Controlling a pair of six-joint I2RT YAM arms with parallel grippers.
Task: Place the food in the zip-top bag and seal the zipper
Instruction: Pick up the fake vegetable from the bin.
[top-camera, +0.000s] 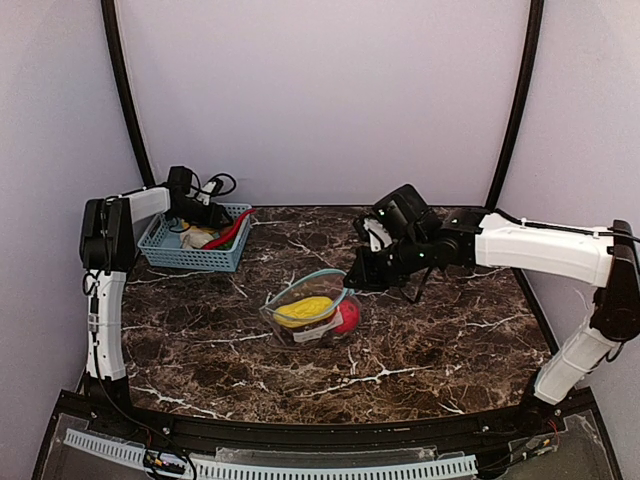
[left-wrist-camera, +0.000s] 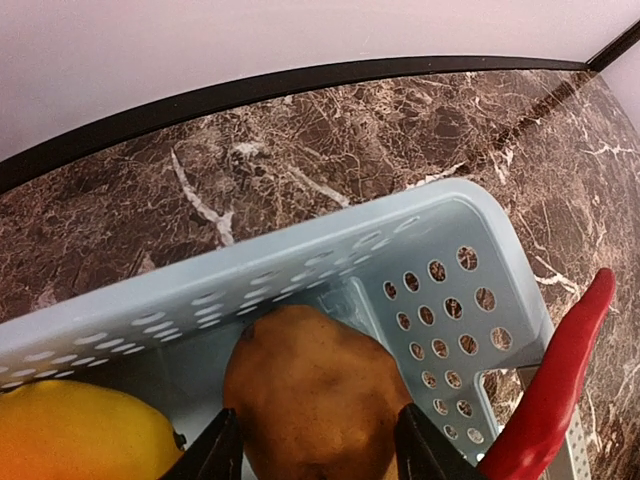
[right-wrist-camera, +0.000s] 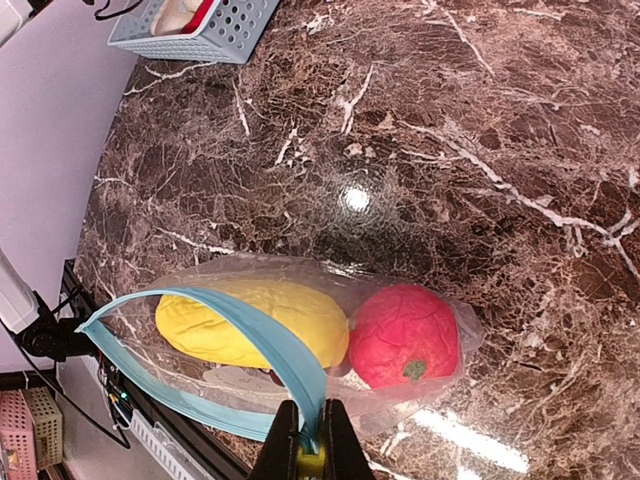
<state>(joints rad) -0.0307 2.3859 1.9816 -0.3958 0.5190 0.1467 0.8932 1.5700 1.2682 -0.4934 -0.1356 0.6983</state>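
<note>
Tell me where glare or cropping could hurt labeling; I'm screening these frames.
Right wrist: there is a bright reflection on the marble table, and sheen on the zip-top bag slightly veils the yellow piece. Left wrist: the brown oval piece is very close and cut off by the bottom edge. Top external: evenly lit with no strong glare, though the bag's contents look small.

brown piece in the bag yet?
No: the brown piece lies in the blue basket, between the jaws of the left gripper.
</note>
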